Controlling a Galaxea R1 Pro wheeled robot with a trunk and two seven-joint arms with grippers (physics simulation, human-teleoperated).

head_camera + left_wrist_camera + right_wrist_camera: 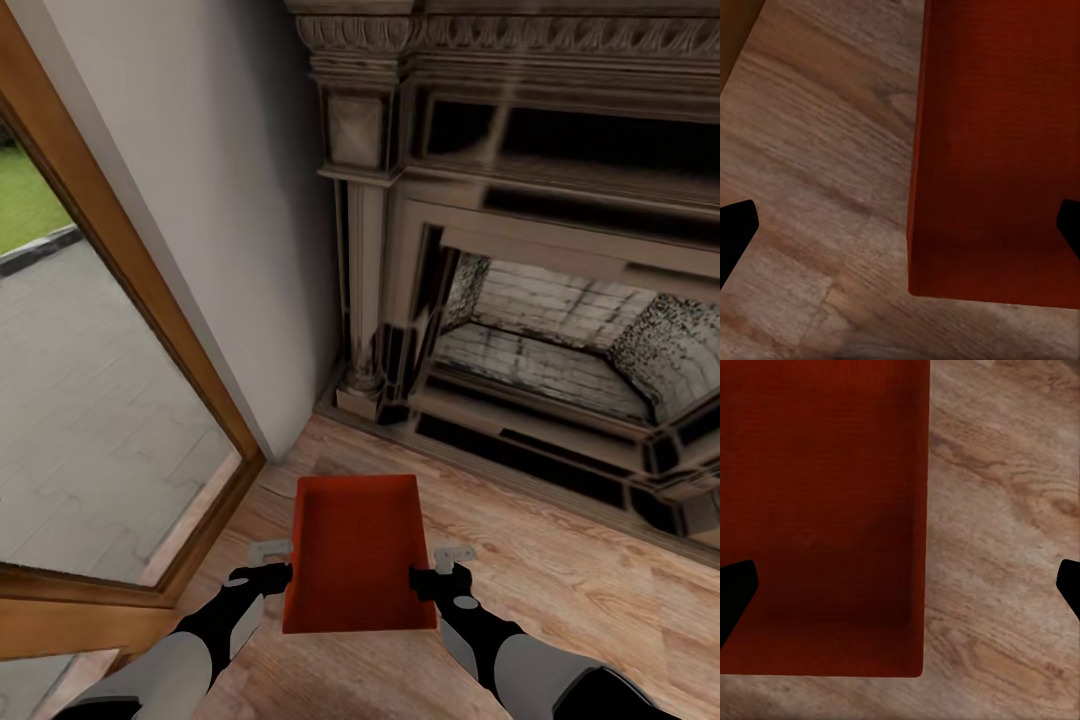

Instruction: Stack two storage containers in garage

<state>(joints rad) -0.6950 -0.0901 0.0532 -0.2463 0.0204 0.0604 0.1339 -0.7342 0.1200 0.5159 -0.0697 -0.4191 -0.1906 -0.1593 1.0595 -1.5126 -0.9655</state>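
Head view first: one orange-red storage container point(358, 552) sits at lower centre of the frame, above the light wood plank floor point(560, 590), its inside bare with nothing in it. The left gripper point(268, 562) is at its left long wall and the right gripper point(448, 567) at its right long wall, each at the rim; whether the fingers pinch the walls I cannot tell from here. An ornate dark fireplace point(520, 260) fills the upper right, and a wood-framed glass door point(110, 400) runs down the left.

Left wrist view: the container's wall point(994, 150) stands between two dark fingertips point(735, 232) spread wide at the frame's edges, over the planks point(817, 150).

Right wrist view: the same wide spread of fingertips point(735, 592), straddling the container's wall point(825, 510), planks point(1005, 547) at right.
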